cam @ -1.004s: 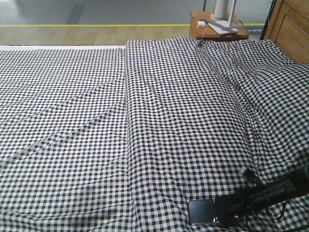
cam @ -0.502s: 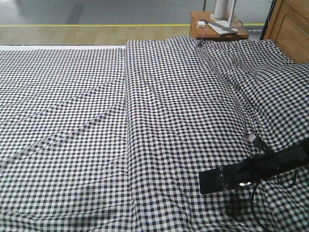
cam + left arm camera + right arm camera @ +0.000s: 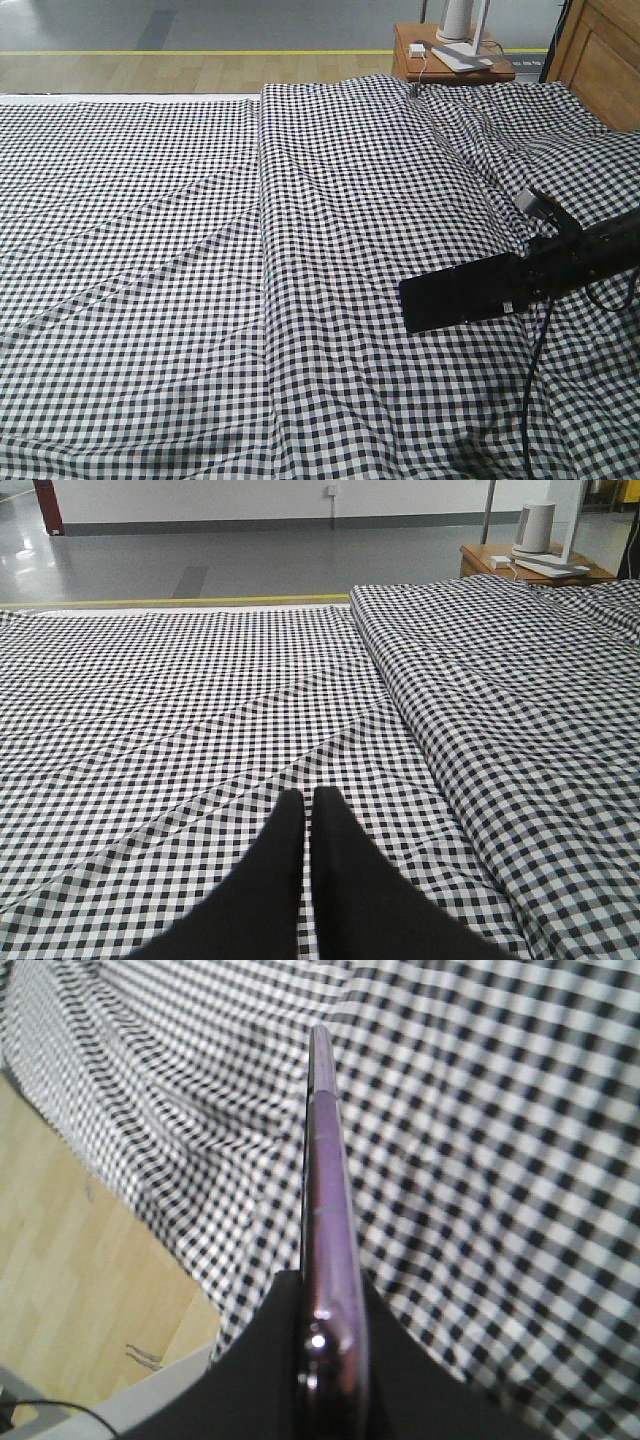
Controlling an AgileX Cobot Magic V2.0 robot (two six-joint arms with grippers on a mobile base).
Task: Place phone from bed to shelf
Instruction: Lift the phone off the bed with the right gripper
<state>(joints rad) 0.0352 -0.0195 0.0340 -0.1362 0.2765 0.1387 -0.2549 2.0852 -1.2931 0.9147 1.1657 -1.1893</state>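
Note:
The phone (image 3: 455, 298) is a thin black slab held in the air above the bed (image 3: 200, 250), which is covered in black-and-white check cloth. My right gripper (image 3: 520, 285) is shut on the phone's right end. In the right wrist view the phone (image 3: 330, 1190) shows edge-on with a pinkish metal rim, clamped between my right gripper (image 3: 335, 1290) fingers, over the bed (image 3: 480, 1110). My left gripper (image 3: 303, 798) is shut with nothing in it, well above the bed's near side. The shelf is out of view.
A small brown bedside table (image 3: 410, 68) with white items stands past the bed's far edge. An orange-brown wooden cabinet (image 3: 605, 55) is at the far right. A raised fold (image 3: 262, 200) runs down the bedcloth. Wooden floor (image 3: 70, 1290) shows beside the bed.
My right gripper has lifted the phone off the bed near the front edge, carrying it up and farther away. The cable now hangs below the arm.

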